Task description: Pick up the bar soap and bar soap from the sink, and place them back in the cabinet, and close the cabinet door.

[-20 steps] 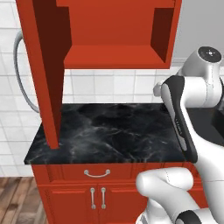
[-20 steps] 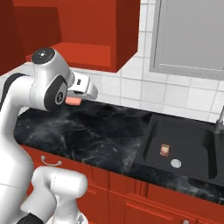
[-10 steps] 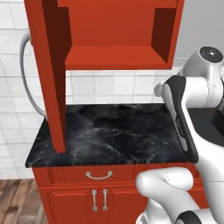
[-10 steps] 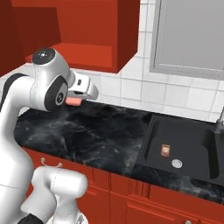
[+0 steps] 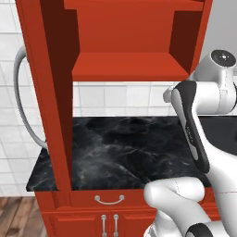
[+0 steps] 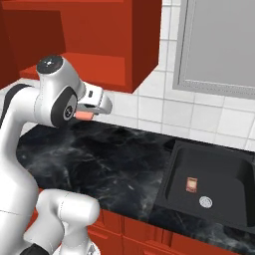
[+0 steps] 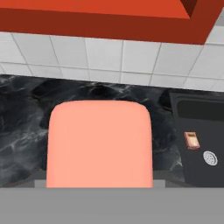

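Pink bar soap (image 7: 100,144): clamped in the gripper (image 6: 92,110), held in the air above the black marble counter (image 6: 99,164); in the right base view it is a salmon sliver (image 6: 83,115) poking out under the white hand, and in the hand view it blocks the lower centre
Gripper: closed on the pink bar, raised below the cabinet's underside and near the white tiled wall (image 6: 164,112)
Cabinet (image 5: 134,51): red, open, plain red inside, its floor bare where it can be seen; it hangs above and just ahead of the held bar, with its bottom edge (image 7: 105,22) running across the top of the hand view
Cabinet door (image 5: 48,102): swung wide open, standing edge-on at the left of the left base view, with the curved silver handle (image 5: 23,106) on its outer side
Brown bar soap (image 6: 191,184): lying flat on the floor of the sink (image 6: 234,164), well apart from the gripper to its right
Drain (image 6: 205,201): round grey disc just beside the brown bar
In the way: the robot's own white arm (image 5: 203,120) hides the gripper in the left base view
Around: grey panel (image 6: 219,45) on the wall over the sink, red drawer front with a silver pull (image 5: 109,200) under the counter
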Robot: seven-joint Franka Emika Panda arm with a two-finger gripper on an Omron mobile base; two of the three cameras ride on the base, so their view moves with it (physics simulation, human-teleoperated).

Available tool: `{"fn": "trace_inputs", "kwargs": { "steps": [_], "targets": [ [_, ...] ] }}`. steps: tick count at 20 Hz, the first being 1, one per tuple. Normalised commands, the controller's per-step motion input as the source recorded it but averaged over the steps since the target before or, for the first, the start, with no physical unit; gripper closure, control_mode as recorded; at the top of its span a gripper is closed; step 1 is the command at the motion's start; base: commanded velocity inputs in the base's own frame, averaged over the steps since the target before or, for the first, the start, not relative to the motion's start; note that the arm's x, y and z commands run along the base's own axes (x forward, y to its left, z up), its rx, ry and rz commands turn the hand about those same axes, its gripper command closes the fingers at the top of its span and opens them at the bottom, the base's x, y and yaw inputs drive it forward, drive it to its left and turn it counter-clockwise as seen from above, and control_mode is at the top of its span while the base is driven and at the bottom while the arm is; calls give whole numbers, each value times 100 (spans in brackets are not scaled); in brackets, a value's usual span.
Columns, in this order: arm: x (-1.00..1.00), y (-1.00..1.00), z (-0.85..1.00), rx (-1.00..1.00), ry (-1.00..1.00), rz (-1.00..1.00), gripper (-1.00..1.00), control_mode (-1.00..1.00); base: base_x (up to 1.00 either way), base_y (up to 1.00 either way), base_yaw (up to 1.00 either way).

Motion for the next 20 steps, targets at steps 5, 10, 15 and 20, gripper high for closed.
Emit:
{"fn": "trace_inputs", "kwargs": {
  "steps": [5, 10, 15, 20],
  "targets": [
    [0, 0, 0, 0, 0, 0, 100, 100, 44, 15, 7],
    [0, 0, 0, 0, 0, 0, 100, 100, 20, 33, 4],
    [0, 0, 0, 0, 0, 0, 100, 100, 8, 45, 0],
    [0, 0, 0, 0, 0, 0, 100, 100, 1, 39, 1]
  ]
}}
